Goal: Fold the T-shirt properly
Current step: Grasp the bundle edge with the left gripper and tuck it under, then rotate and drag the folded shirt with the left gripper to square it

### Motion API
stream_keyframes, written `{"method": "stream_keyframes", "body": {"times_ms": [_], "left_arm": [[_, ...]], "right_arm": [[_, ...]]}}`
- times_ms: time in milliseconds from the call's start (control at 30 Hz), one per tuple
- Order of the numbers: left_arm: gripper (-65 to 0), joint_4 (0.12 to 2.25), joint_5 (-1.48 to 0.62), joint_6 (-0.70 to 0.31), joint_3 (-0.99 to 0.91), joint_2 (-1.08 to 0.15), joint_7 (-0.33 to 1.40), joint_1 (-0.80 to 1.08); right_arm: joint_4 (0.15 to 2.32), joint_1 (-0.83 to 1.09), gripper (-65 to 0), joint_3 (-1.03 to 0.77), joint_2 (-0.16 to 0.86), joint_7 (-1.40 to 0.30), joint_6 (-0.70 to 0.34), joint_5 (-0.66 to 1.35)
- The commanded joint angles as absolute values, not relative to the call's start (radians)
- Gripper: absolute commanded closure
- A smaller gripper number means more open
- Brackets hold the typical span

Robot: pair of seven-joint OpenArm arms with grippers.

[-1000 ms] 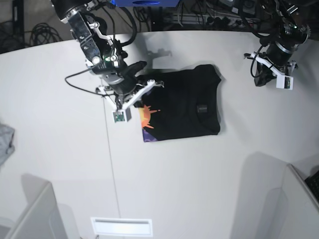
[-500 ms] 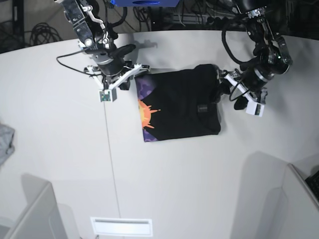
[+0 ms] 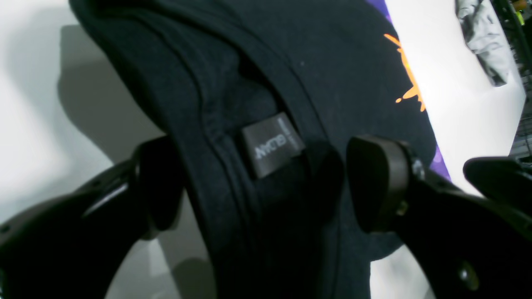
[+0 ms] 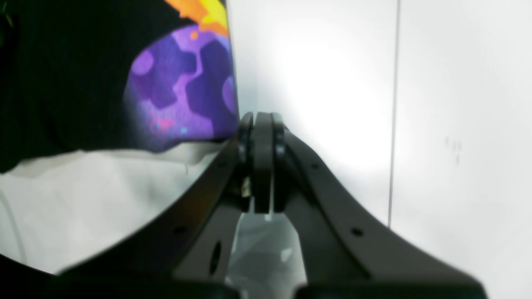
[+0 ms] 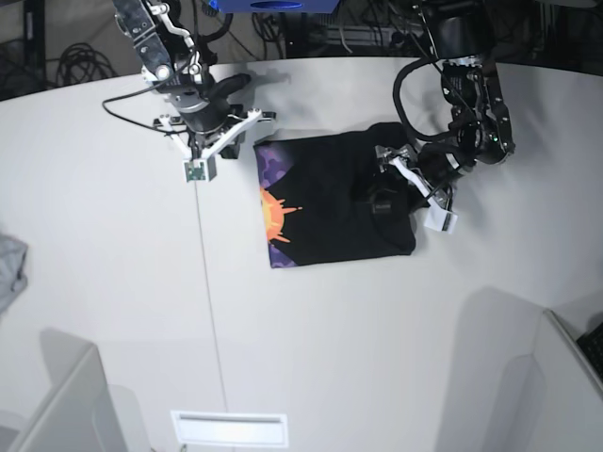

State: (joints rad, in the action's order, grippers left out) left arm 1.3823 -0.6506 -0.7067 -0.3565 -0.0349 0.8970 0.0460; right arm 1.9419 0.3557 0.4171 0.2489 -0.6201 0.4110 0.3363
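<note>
Now, in the base view, the left gripper (image 5: 400,188) sits low over the collar edge of the T-shirt (image 5: 330,202), where a second ago it hung well clear above the table's (image 5: 311,339) far side. The right gripper (image 5: 219,141) has pulled back from the print side and now hovers just off the shirt's upper corner, apart from the cloth. The shirt lies as a folded rectangle near the table's middle, its purple and orange sun print (image 5: 271,212) showing along one edge. A grey cloth scrap (image 5: 8,268) lies well apart at the table's rim.

From the left wrist view, the left gripper (image 3: 257,182) is spread wide, one finger on either side of the thick collar fold, with the neck label (image 3: 272,145) between them. The fingers (image 3: 374,182) straddle the cloth but do not pinch it. That reads as an approach to a fresh grasp at the collar, probably for the next fold.

From the right wrist view, the right gripper (image 4: 262,162) has its jaws pressed together with nothing between them. The shirt's printed corner (image 4: 183,91) lies just beside the tips on the table. So the right arm's share seems finished, and the shirt rests free, with the fold only partly done.
</note>
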Motion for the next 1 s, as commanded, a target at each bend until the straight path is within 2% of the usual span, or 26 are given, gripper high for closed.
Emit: {"method": "stream_keyframes", "body": {"times_ms": [0,100,300,333,367,533,800,967], "left_arm": [[-57.9,1.371,-0.624,-0.698,-0.341,-0.031,0.941,0.041],[-47.7,1.343,-0.624,-0.673,-0.335,-0.031,0.941,0.038],[-8.1,1.342,-0.624,-0.567,-0.262,-0.050,0.943,0.039],[-2.6,1.342,-0.624,-0.559,-0.246,-0.062,0.943,0.039],[0.0,1.342,-0.624,-0.552,-0.229,-0.071,0.943,0.041],[0.0,1.345,-0.624,-0.504,-0.182,-0.097,0.949,0.044],[0.0,1.353,-0.624,-0.467,0.048,-0.240,0.951,0.008],[0.0,1.353,-0.624,-0.467,0.189,-0.335,0.949,-0.039]], "right_arm": [[1.959,0.352,0.0,0.415,0.254,-0.601,0.407,0.331],[1.959,0.352,0.0,0.415,0.254,-0.601,0.407,0.331],[1.960,0.366,0.0,0.328,0.245,-0.601,0.407,0.332],[1.962,0.371,0.0,0.314,0.245,-0.601,0.407,0.332],[1.962,0.374,0.0,0.300,0.245,-0.601,0.407,0.334],[1.962,0.392,0.0,0.254,0.243,-0.601,0.407,0.335],[1.962,0.433,0.0,0.114,0.165,-0.602,0.407,0.335],[1.962,0.441,0.0,0.088,0.157,-0.605,0.407,0.335]]}}
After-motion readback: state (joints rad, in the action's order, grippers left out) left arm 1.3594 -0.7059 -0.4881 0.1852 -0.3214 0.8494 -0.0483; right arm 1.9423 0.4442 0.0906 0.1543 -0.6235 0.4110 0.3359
